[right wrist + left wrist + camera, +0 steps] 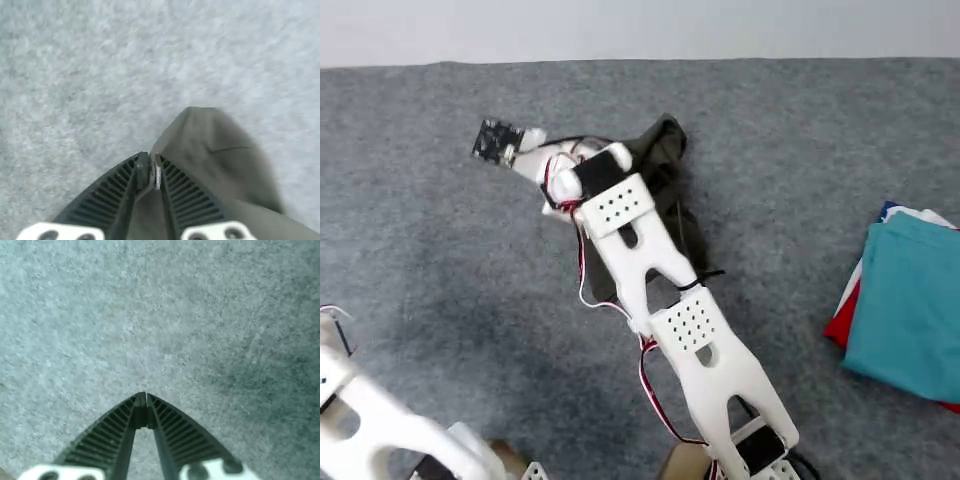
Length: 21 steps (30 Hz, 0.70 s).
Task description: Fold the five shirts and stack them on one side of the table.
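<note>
At the frame's right edge lay stacked shirts (910, 310), perhaps four; the right hand (148, 171) pinched the unfolded dark shirt (220, 150); the left hand (146, 409) was pressed together, empty.

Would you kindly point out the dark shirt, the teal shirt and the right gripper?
dark shirt (667, 147): high view, its bunched upper part.
teal shirt (910, 300): high view, middle of its folded face.
right gripper (148, 161): right wrist view, between its shut fingertips.
</note>
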{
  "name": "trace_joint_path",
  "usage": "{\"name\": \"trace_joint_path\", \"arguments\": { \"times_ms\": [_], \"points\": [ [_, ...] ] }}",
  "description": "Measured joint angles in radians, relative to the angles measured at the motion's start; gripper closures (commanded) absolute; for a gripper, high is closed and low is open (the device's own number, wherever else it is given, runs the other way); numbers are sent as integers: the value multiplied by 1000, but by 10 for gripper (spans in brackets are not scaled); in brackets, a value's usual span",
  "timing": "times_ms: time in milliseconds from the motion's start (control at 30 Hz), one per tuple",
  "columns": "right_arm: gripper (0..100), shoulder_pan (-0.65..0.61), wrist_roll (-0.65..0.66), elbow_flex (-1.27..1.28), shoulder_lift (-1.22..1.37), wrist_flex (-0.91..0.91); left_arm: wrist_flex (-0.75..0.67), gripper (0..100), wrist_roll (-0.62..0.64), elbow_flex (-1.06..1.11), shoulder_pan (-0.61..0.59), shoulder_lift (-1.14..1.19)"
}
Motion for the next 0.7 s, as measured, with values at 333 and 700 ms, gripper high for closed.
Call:
{"name": "trace_joint_path", "arguments": {
  "times_ms": [333,700],
  "points": [
    [988,101,5,-2,-402,8,95,992,0,-81,60,0],
    [988,394,8,-14,-698,153,212,992,0,-81,230,0]
  ]
}}
